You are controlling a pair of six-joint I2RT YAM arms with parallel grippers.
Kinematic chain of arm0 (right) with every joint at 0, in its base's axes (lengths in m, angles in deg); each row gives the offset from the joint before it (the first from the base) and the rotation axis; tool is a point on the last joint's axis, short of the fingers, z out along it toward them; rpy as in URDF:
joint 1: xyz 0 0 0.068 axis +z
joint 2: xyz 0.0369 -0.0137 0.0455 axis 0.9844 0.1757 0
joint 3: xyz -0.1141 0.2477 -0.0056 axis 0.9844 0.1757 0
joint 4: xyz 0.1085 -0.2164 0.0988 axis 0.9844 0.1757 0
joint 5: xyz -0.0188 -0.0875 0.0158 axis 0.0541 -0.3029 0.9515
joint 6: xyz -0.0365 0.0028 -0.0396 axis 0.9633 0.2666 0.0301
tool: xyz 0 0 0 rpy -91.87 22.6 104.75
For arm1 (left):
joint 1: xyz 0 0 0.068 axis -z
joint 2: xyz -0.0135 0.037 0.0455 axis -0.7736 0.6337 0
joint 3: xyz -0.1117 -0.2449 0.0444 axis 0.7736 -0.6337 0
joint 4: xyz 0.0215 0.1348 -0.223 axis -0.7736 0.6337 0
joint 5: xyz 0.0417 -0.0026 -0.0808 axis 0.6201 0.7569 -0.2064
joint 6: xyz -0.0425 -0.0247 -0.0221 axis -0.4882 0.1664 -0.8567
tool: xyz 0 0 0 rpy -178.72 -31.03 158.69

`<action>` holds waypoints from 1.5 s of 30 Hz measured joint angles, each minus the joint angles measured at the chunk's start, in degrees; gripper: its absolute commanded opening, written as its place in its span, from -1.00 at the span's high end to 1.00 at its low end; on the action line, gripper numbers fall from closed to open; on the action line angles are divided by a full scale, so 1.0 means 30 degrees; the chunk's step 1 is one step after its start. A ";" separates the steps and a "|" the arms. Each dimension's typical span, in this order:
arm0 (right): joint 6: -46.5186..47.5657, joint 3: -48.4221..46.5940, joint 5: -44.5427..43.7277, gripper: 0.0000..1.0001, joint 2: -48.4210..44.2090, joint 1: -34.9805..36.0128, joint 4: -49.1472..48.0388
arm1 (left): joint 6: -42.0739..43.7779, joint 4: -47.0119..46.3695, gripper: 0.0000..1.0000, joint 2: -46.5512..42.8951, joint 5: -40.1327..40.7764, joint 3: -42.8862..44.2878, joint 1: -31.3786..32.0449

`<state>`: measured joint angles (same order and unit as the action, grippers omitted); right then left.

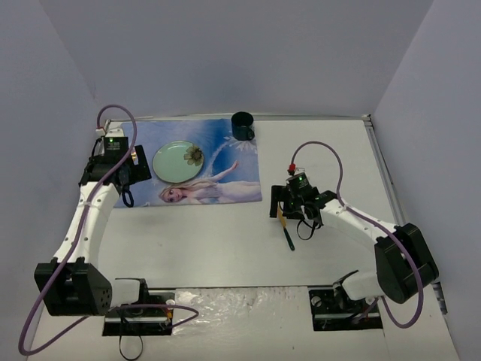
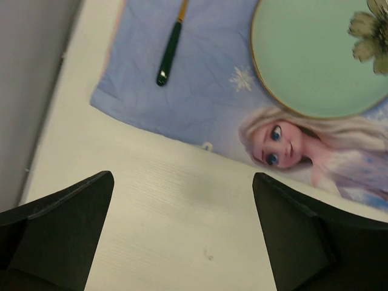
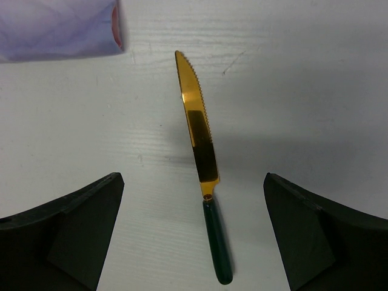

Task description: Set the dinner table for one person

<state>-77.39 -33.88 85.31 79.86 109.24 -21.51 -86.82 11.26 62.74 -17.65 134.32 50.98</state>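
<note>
White surface (image 1: 225,248), largest by far, railed in thin metal, carrying all else and both arm bases at the near edge. On its far left part, blue princess placemat (image 1: 233,143), lying flat.

Left end effector (image 2: 182,182): spread wide, holding nothing, hanging over bare surface just off the placemat's near left edge. Right end effector (image 3: 193,182): likewise spread wide, holding nothing, poised over bare surface just right of the placemat's near right corner.

On the placemat's left half, pale green plate (image 1: 174,162) with a thin gold rim and a flower (image 1: 195,155) at its right edge. At the placemat's far right edge, dark cup (image 1: 243,125), upright.

Under the right end effector's gap, knife (image 3: 203,163): gold serrated blade pointing away, green handle nearer, flat on the surface, touched by neither finger.

Left of the plate on the placemat, green-handled utensil (image 2: 170,54); head out of view.
</note>
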 measured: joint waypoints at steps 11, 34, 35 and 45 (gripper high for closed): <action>-0.2024 0.0923 -0.1893 -0.73 0.0355 0.2093 0.0735 | -0.0646 -0.0146 -0.94 -0.1743 -0.1074 -0.4271 0.2350; -0.4438 0.2571 -0.3331 0.19 -0.0097 0.5160 -0.0014 | -0.0429 -0.0916 -0.94 -0.1225 -0.0654 -0.4423 0.3255; -0.4574 0.2674 -0.3347 0.22 -0.0187 0.5227 -0.0050 | -0.0429 -0.0925 -0.94 -0.1225 -0.0654 -0.4423 0.3255; -0.5515 0.2942 -0.3787 0.77 -0.0364 0.5504 -0.0097 | -0.0429 -0.0959 -0.94 -0.1318 -0.0712 -0.4423 0.3255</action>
<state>-93.94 -25.06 73.94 78.77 125.75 -21.80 -88.10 8.39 58.79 -19.78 121.05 60.74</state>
